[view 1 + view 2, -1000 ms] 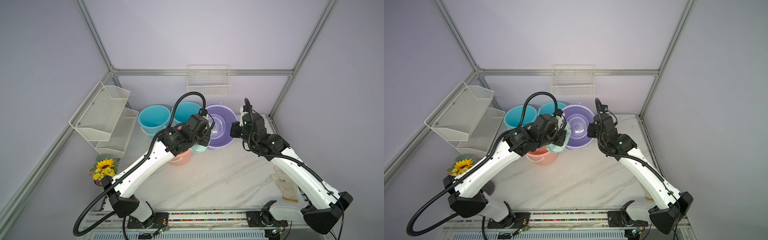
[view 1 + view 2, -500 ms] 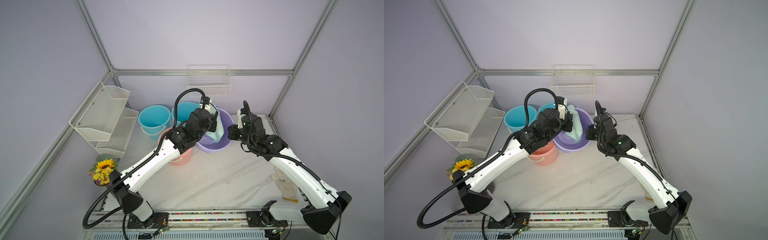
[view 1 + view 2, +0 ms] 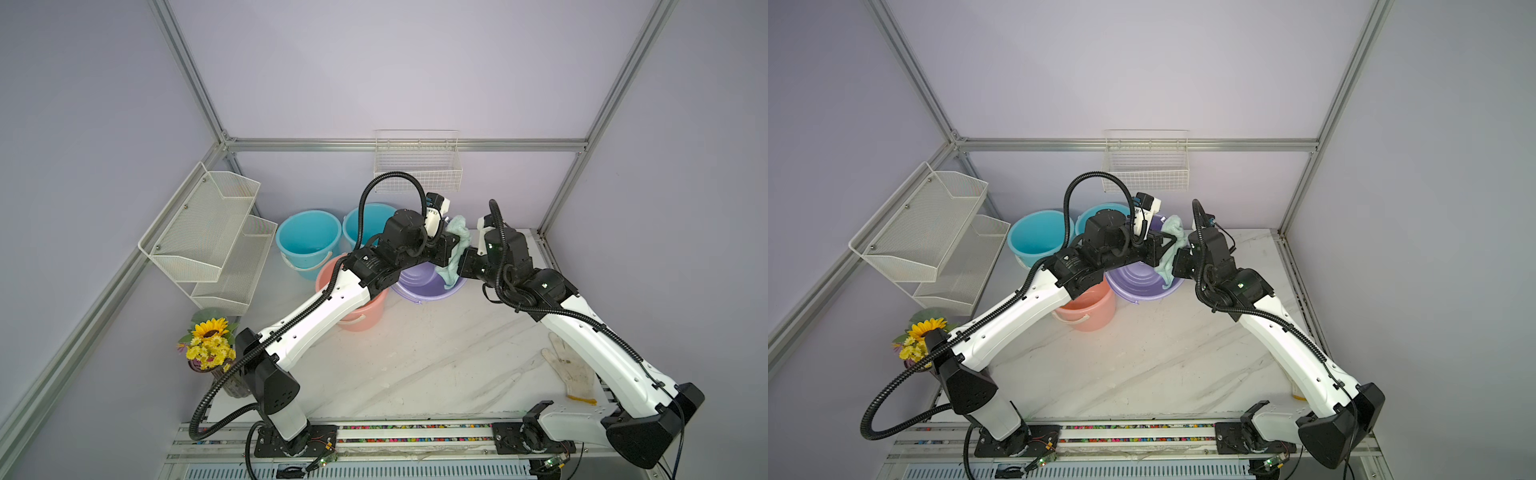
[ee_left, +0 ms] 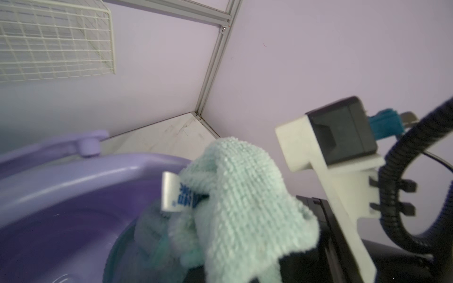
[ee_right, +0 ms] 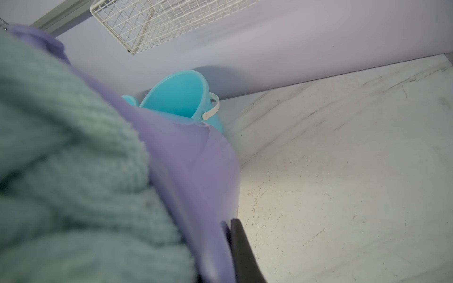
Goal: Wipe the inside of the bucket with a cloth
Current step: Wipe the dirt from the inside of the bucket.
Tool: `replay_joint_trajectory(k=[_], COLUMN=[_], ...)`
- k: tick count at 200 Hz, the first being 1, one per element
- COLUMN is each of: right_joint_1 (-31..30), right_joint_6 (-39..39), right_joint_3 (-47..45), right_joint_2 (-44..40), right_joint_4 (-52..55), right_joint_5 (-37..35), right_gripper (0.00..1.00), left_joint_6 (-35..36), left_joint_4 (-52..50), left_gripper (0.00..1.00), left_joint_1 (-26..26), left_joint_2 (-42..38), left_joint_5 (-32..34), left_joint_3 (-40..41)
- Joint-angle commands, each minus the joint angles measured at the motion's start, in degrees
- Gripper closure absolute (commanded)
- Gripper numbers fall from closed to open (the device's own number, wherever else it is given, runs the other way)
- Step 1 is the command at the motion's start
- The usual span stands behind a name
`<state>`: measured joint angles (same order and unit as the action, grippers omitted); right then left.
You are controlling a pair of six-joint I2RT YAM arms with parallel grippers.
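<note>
The left hand [image 3: 454, 254] is clamped on the cloth [image 3: 460, 231], which bunches over it and hangs down inside the purple bucket [image 3: 419, 287], against the wall. The right hand [image 3: 464, 269] is closed on that bucket's rim, one finger [image 5: 241, 247] pressed to the outer wall. The bucket sits near the middle of the table's [image 3: 436, 365] far edge. A pink bucket [image 3: 361, 316] is just beside it, toward the left edge.
</note>
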<state>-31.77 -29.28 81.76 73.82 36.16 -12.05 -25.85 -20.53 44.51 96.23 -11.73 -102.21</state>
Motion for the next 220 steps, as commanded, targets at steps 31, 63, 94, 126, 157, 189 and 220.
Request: replay_joint_trajectory(k=[31,63,94,126,157,189,220], right_joint_1=[-0.09,0.04,0.02,0.04,0.04,0.04,0.04], right_joint_6=[0.27,1.12,1.50,1.18,1.32,1.54,1.67], right_joint_3=[3.15,4.10,5.02,4.92,5.46,5.91,6.00], right_joint_2=[-2.66,-2.53,-2.25,-2.05,-1.93,-1.75,-1.47], right_joint_4=[-3.04,-2.99,-2.92,-2.51,-1.64,-1.14,-0.90], right_joint_5=[-7.97,-8.90,-8.45,-7.81,-7.85,-7.92,-7.11], right_gripper=[1.00,1.00,1.00,1.00,1.00,1.00,1.00], left_joint_6=[-9.38,-9.12,-2.78,4.57,9.90,13.36,13.37], left_joint_4=[-4.54,-9.76,-24.10,-39.13,-50.42,-61.93,-63.66], left_gripper=[1.00,1.00,1.00,1.00,1.00,1.00,1.00], left_joint_1=[-1.01,-1.01,-1.03,-1.21,-1.11,-1.12,-1.14], left_joint_2=[-5.89,-8.62,-8.80,-7.00,-4.39,-0.45,3.14], left_joint_5=[-18.71,-23.98,-17.94,-6.65,-0.23,16.46,30.81], left_joint_3=[6.73,9.99,7.32,0.60,-7.47,-16.60,-22.02])
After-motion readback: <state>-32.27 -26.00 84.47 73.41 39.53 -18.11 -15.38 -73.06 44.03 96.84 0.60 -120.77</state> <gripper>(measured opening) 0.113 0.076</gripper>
